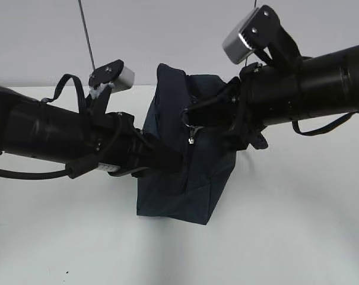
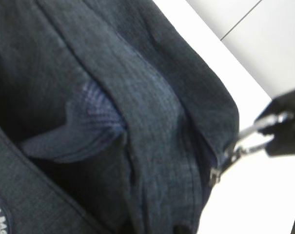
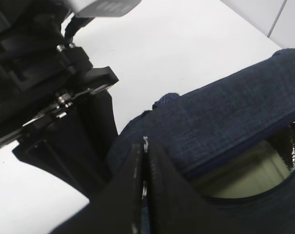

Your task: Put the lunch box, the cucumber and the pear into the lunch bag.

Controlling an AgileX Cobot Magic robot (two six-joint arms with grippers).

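Note:
The dark navy lunch bag [image 1: 185, 178] stands upright in the middle of the table. My right gripper [image 3: 145, 146] is shut on the silver ring pull [image 2: 249, 139] of its zipper, near the top of the bag's front [image 1: 192, 138]. The bag's mouth gapes in the right wrist view, and the pale sage-green lid of the lunch box [image 3: 257, 173] shows inside. My left gripper [image 1: 167, 159] presses against the bag's left side. Its fingers are hidden in navy fabric [image 2: 152, 97] in the left wrist view. The cucumber and the pear are out of view.
The white table [image 1: 298, 237] stretches around the bag. Both arms meet at the bag, and the left arm [image 3: 54, 97] sits close to my right gripper. A grey wall rises behind the table.

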